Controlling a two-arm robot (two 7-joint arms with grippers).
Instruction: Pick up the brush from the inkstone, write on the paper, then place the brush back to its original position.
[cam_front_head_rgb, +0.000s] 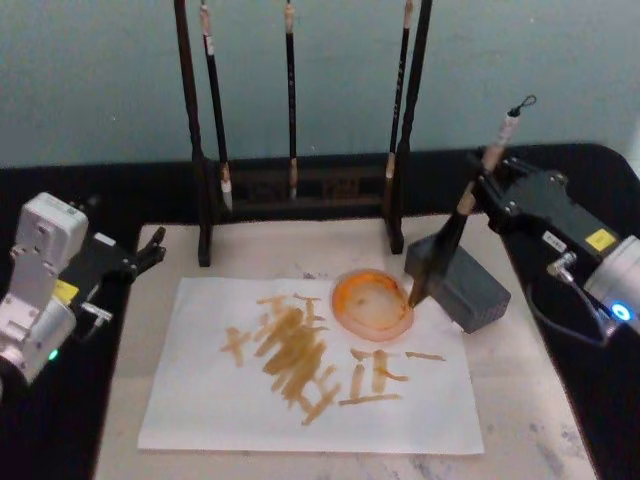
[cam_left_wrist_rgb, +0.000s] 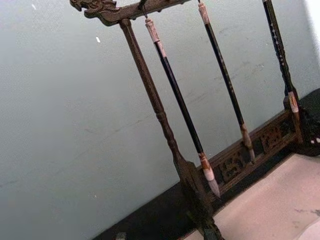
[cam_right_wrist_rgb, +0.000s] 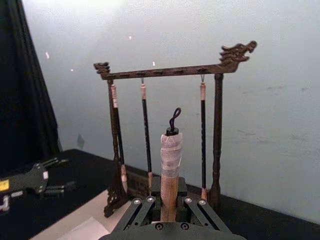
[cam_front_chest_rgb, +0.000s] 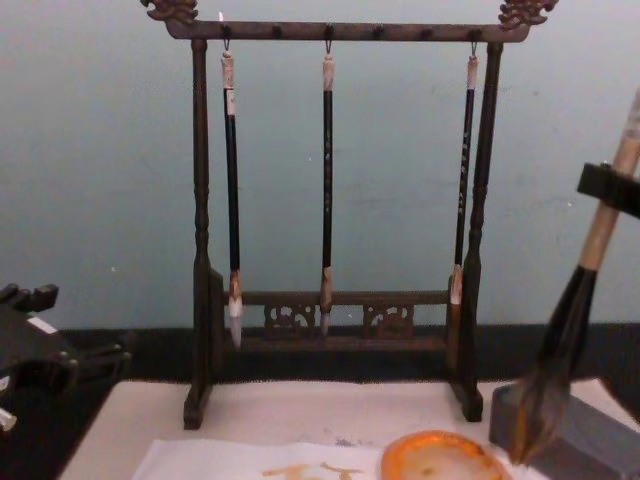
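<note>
While the right gripper (cam_front_head_rgb: 487, 182) pinches the brush (cam_front_head_rgb: 445, 245) on its pale tan upper shaft, the brush leans down and to the left toward the inkstone (cam_front_head_rgb: 338, 302). In the right wrist view the fingers (cam_right_wrist_rgb: 145, 206) are pressed on both sides of the shaft, and the taped top with a black loop stands up above them. The bushy tip is at the right edge of the inkstone, just beside a grey block (cam_front_head_rgb: 470, 285). I cannot tell if the bristles touch the orange rim.

The inkstone sits on the far right part of the paper (cam_front_head_rgb: 200, 400). The paper lies flat on a beige mat (cam_front_head_rgb: 520, 400) and carries orange-yellow strokes in its middle and on its right side.

The left gripper (cam_front_head_rgb: 145, 252) is parked at the left side, over the black table (cam_front_head_rgb: 110, 190) just beside the mat, well apart from the paper. Its fingers are spread and hold nothing.

On the back edge of the mat stands a dark wooden rack (cam_front_chest_rgb: 200, 200), and three slim brushes (cam_front_chest_rgb: 327, 180) hang from its top bar.
</note>
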